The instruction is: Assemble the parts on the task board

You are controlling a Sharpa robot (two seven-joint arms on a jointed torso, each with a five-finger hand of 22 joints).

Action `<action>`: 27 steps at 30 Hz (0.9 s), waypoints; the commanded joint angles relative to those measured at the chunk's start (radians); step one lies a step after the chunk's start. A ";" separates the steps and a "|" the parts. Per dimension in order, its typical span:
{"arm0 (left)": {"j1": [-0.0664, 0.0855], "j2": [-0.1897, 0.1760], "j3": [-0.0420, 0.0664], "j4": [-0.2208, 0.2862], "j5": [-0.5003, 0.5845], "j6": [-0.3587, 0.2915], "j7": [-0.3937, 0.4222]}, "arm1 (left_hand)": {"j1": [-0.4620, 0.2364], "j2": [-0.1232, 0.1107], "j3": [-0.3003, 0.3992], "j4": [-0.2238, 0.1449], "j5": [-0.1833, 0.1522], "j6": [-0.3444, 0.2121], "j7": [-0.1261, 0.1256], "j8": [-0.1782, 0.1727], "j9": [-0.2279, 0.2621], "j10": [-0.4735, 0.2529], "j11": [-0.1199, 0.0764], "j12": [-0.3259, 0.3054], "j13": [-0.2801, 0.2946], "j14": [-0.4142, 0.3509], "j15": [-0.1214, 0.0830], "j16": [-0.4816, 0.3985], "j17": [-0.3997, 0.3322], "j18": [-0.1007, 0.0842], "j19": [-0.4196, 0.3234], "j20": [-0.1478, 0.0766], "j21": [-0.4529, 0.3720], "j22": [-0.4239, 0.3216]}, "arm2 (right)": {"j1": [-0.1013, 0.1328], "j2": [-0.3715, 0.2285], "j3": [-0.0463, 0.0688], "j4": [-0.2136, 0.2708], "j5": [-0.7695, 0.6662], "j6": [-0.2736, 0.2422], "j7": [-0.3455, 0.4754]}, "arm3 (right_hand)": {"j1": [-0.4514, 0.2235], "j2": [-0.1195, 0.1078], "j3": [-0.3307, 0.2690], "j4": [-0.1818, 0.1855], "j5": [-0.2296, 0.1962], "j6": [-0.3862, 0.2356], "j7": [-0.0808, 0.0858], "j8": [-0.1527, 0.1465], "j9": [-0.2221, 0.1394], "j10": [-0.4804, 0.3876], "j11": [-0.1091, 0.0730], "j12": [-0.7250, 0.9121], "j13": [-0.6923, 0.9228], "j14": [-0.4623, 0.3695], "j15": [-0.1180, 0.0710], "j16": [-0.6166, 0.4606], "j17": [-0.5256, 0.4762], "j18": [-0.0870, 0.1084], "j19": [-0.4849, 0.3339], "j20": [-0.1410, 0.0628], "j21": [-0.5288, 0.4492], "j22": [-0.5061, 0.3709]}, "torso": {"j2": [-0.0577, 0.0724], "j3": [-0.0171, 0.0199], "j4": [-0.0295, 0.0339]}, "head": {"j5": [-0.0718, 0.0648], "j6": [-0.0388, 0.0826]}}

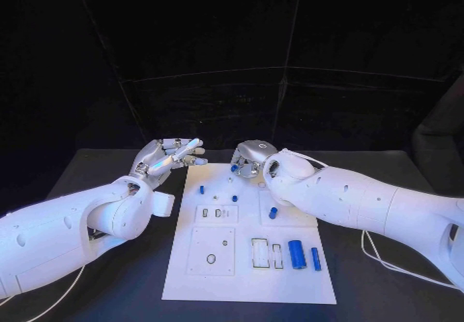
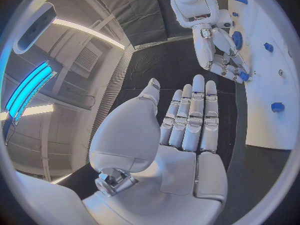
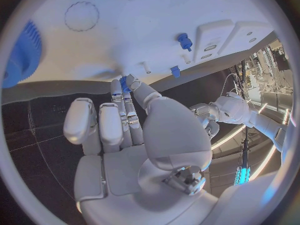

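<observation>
The white task board (image 1: 249,282) lies flat in the middle of the black table (image 1: 96,168), its long side running away from the robot.

Left hand (image 1: 166,158): raised beside the board's far left corner, clear of the board. In the left wrist view the fingers (image 2: 192,117) lie straight and close side by side, with the thumb set off to one side. Nothing is held.

Right hand (image 1: 249,159): positioned over the far end of the board, palm turned down. In the right wrist view the thumb and a fingertip (image 3: 117,87) meet on a small blue part (image 3: 124,83); the other fingers are curled in beside them. The pinched part is just above the board surface; whether it touches the board cannot be told.

Parts on the board: two blue cylinders (image 1: 297,254) lie side by side near the right edge, on the near half. A further blue piece (image 1: 273,212) lies at mid-board, close to the right forearm. Small blue pegs (image 1: 235,198) stand on the far half. A blue toothed wheel (image 3: 22,52) sits at the far end, near the right hand.
</observation>
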 commanded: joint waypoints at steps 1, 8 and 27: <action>0.002 0.001 0.001 0.000 -0.004 0.015 0.000 | -0.010 -0.001 -0.006 0.001 0.002 0.004 0.006 -0.003 -0.001 0.003 0.005 -0.005 -0.001 0.000 0.004 -0.003 0.001 0.014 0.005 0.000 -0.004 -0.002 | 0.002 0.004 0.000 -0.006 -0.016 0.068 -0.022 | -0.006 -0.006 0.005 0.005 -0.005 0.002 0.001 -0.002 0.009 -0.008 0.001 -0.005 -0.001 0.028 -0.001 0.004 -0.003 -0.009 0.002 0.003 0.006 0.000 | 0.001 0.0001 0.0002 | 0.001 -0.001; 0.002 0.001 0.001 0.001 -0.004 0.016 -0.002 | -0.010 -0.001 -0.007 0.000 0.002 0.004 0.006 -0.004 -0.001 0.003 0.005 -0.007 -0.001 -0.001 0.004 -0.005 0.002 0.014 0.005 0.000 -0.005 -0.002 | 0.003 0.012 0.000 -0.019 -0.026 0.077 -0.042 | -0.012 -0.021 0.016 0.015 -0.011 -0.013 0.006 -0.008 0.006 -0.027 0.007 -0.007 -0.005 0.023 0.004 -0.006 -0.023 -0.005 -0.012 0.006 -0.001 -0.017 | 0.002 -0.0002 -0.0004 | 0.001 -0.001; 0.002 -0.002 0.001 -0.002 -0.004 0.022 -0.013 | -0.009 0.001 -0.010 -0.002 0.002 0.003 0.007 -0.008 -0.002 0.002 0.007 -0.011 -0.002 -0.003 0.006 -0.010 0.003 0.014 0.004 0.001 -0.009 -0.005 | 0.006 -0.080 0.000 0.084 0.020 -0.086 -0.046 | 0.006 -0.120 -0.053 0.103 0.011 -0.222 0.029 0.002 0.005 -0.195 0.037 0.055 -0.016 -0.007 0.029 -0.101 -0.174 0.017 -0.087 0.034 -0.072 -0.137 | 0.001 0.0004 -0.0024 | -0.003 0.003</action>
